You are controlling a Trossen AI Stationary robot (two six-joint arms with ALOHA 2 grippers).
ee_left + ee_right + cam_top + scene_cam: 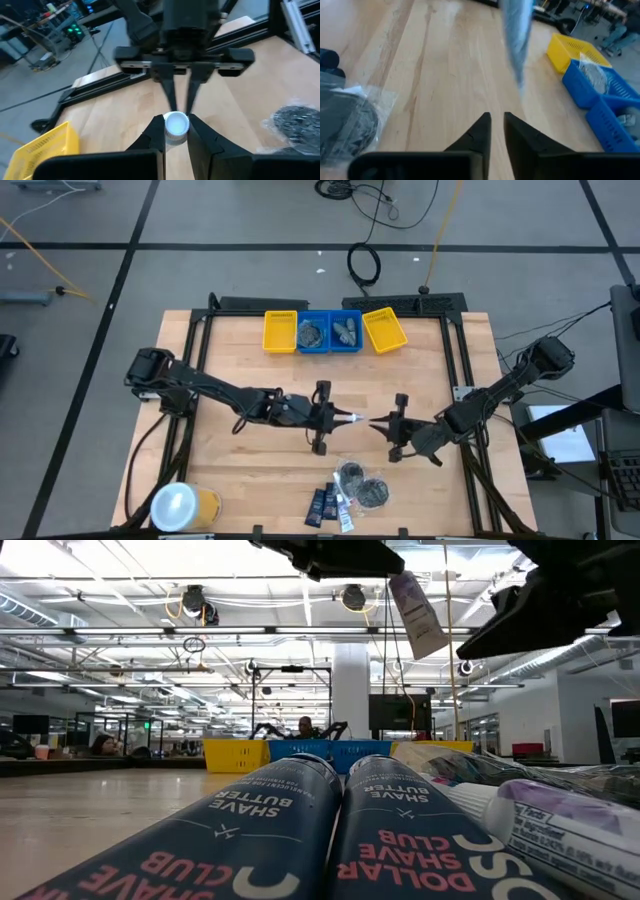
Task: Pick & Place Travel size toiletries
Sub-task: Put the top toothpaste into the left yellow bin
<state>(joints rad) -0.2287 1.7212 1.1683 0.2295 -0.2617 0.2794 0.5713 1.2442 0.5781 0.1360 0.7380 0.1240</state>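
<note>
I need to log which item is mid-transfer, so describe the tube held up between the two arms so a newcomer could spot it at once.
Start at the middle of the wooden table, where the two arms' tips nearly meet. The small white tube is in the air there, its round white cap end clamped in the left gripper, tail toward the right gripper. It is the only toiletry off the table; the rest lie at the near edge or in the blue bins.

White tube [516,40] hangs beyond slightly parted jaws
</note>
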